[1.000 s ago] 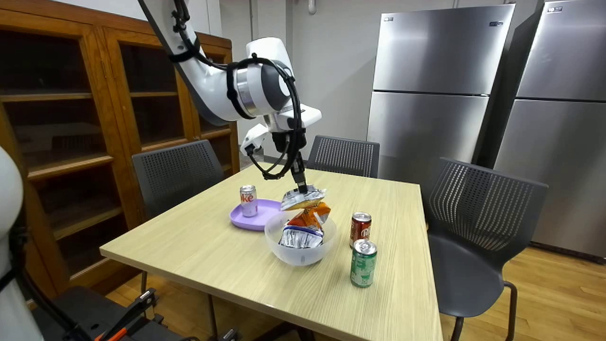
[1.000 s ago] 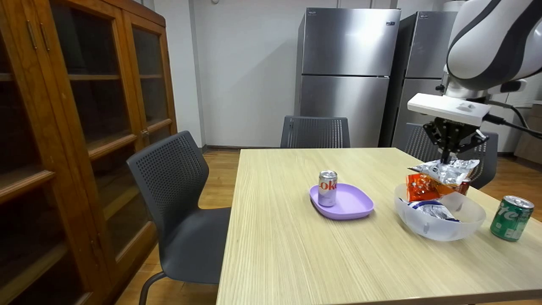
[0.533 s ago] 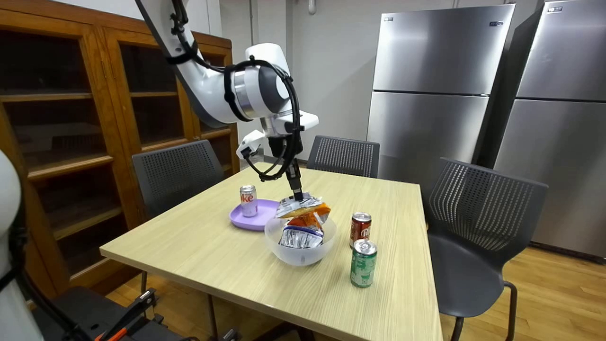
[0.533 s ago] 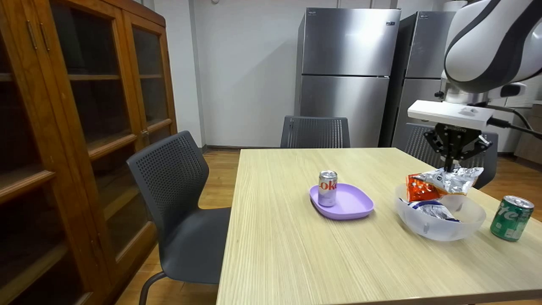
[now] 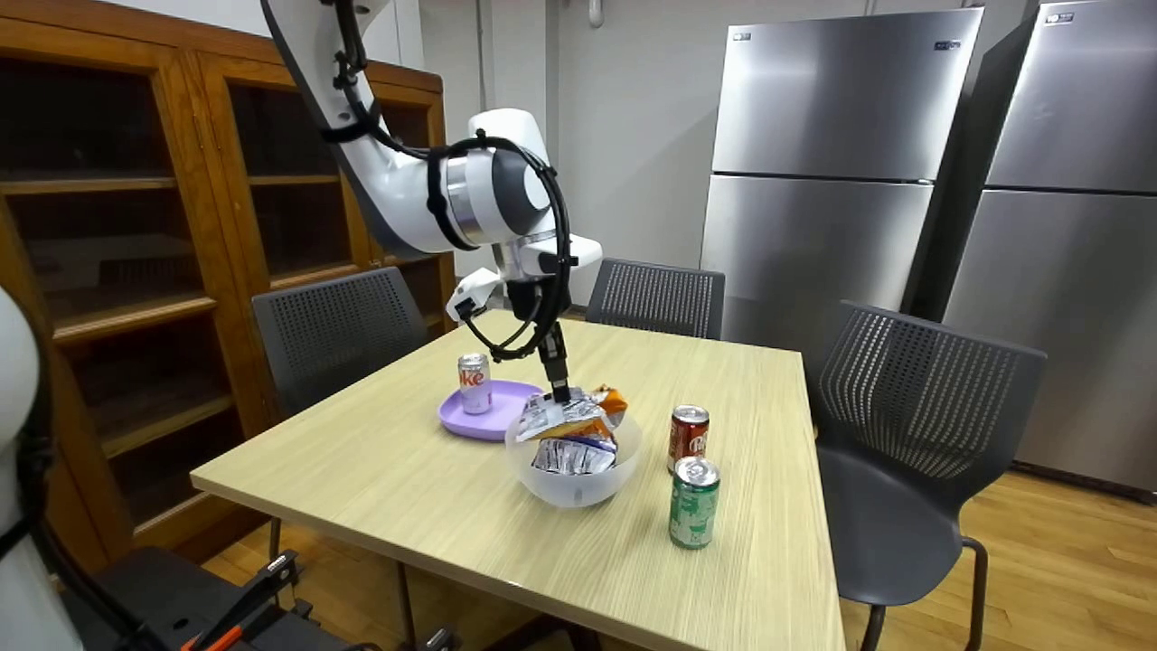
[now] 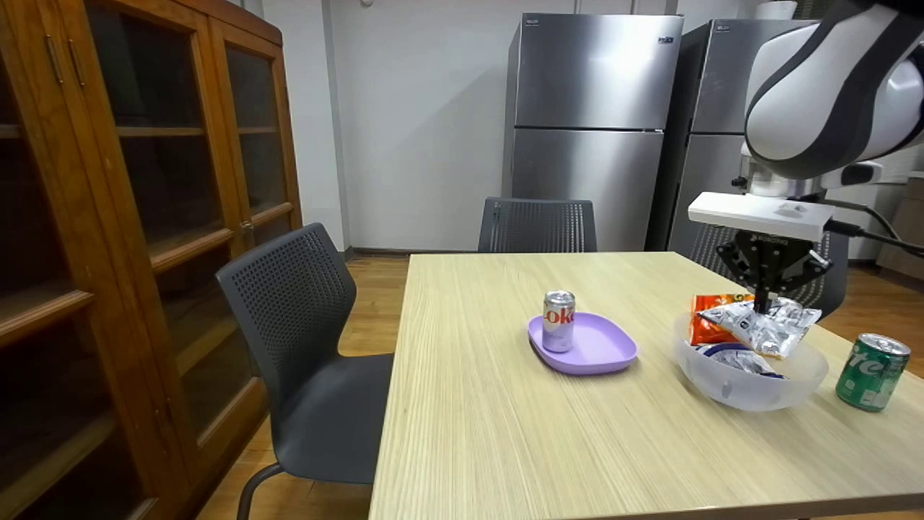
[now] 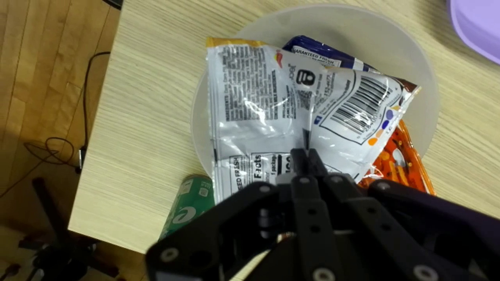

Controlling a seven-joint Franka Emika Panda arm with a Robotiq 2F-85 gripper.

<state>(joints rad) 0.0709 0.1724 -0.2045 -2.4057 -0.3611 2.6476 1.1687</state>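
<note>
My gripper (image 5: pixel 561 398) is shut on a silver-backed snack bag (image 5: pixel 544 420), pinching the middle of its back. The bag also shows in the wrist view (image 7: pixel 250 93), creased between the fingertips, and in an exterior view (image 6: pixel 787 328). It hangs in and over a frosted white bowl (image 5: pixel 578 493), reaching past the rim in the wrist view. An orange bag (image 6: pixel 706 325) leans in the bowl beside it. A blue and silver bag (image 5: pixel 572 457) lies lower in the bowl, partly covered by the held bag in the wrist view (image 7: pixel 316 48).
A green can (image 5: pixel 694 506) and a dark red can (image 5: pixel 689 436) stand beside the bowl. A purple plate (image 6: pixel 606 350) with a silver Coke can (image 6: pixel 558 325) on it stands on the bowl's opposite side. Chairs (image 5: pixel 922 434) surround the table (image 6: pixel 491 433).
My gripper has moved down in both exterior views, still holding the silver bag. The bag has come down from above the orange bag to beside it, at the bowl.
</note>
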